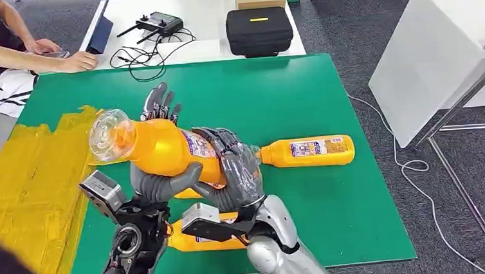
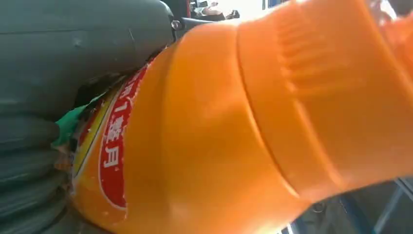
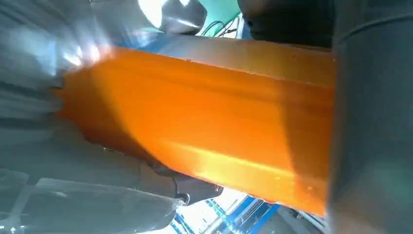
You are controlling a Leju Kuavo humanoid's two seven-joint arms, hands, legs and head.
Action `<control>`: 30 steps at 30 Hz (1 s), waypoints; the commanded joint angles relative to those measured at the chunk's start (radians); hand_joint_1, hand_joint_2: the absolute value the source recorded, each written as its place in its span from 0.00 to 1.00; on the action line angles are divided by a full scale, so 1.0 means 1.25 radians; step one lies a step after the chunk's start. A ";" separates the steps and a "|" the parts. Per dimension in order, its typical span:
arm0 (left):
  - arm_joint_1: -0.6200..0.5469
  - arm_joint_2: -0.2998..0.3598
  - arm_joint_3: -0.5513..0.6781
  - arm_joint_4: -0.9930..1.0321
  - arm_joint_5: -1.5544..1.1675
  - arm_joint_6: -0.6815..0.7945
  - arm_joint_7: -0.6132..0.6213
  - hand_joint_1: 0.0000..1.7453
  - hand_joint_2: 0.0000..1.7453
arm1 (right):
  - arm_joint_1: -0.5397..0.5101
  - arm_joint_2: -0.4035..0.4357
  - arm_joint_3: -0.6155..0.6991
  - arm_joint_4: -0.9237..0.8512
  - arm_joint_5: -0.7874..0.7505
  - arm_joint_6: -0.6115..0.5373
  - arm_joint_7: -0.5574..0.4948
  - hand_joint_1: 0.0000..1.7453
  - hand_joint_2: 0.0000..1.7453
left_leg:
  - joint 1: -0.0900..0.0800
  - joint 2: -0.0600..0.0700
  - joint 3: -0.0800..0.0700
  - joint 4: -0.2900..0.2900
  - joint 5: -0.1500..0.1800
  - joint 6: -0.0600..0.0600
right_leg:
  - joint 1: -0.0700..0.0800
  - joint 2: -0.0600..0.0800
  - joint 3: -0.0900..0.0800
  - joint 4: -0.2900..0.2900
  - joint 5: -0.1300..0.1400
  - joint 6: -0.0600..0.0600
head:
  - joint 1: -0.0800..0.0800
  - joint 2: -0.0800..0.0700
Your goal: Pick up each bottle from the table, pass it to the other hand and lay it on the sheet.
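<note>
— What was it holding?

— An orange plastic bottle (image 1: 163,149), smooth and glossy, with a clear rounded cap and a red-and-white label. It was up above the green table (image 1: 327,92), tilted, cap toward the crinkled yellow sheet (image 1: 30,184). Both were wrapped round it: the left robot hand (image 1: 162,181) with its thick grey thumb under the body, the right robot hand (image 1: 232,167) with dark fingers over the base end.

— Could you see the cap?

— Yes, the right fingers covered the other end. A second bottle (image 1: 308,152) lay flat on the table just past that hand, and a third (image 1: 195,240) was mostly hidden under the wrists.

— Anything closer up?

— The left wrist camera caught ribbing moulded into the plastic and red label lettering; the right one was a blur of orange.
</note>
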 commanded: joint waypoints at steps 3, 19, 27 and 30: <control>-0.039 -0.012 0.072 0.076 -0.018 0.081 -0.004 1.00 1.00 | 0.010 -0.056 0.087 -0.043 0.018 -0.014 0.001 1.00 1.00 | 0.000 0.000 0.002 -0.001 0.000 0.000 | 0.000 -0.001 0.002 -0.001 -0.001 0.000 | 0.000 0.000; -0.026 -0.009 0.098 0.054 0.017 0.108 -0.023 1.00 1.00 | 0.021 -0.070 0.026 -0.058 0.015 -0.081 0.008 0.03 1.00 | 0.000 0.000 0.003 -0.001 0.000 0.000 | 0.000 -0.002 0.003 -0.001 -0.001 0.000 | 0.000 0.000; -0.075 0.054 0.139 0.153 -0.467 0.510 0.053 1.00 1.00 | 0.058 -0.110 -0.092 -0.169 0.027 -0.150 0.033 0.00 1.00 | 0.000 -0.004 0.003 -0.002 0.000 0.000 | 0.000 -0.006 0.004 -0.001 -0.001 0.000 | 0.000 0.000; -0.111 0.042 0.334 0.207 -0.835 0.513 0.152 1.00 1.00 | 0.075 -0.117 -0.141 -0.196 0.020 -0.174 0.031 0.00 1.00 | -0.001 -0.001 0.005 -0.002 0.000 0.000 | 0.000 -0.003 0.004 -0.002 -0.001 0.000 | -0.001 0.000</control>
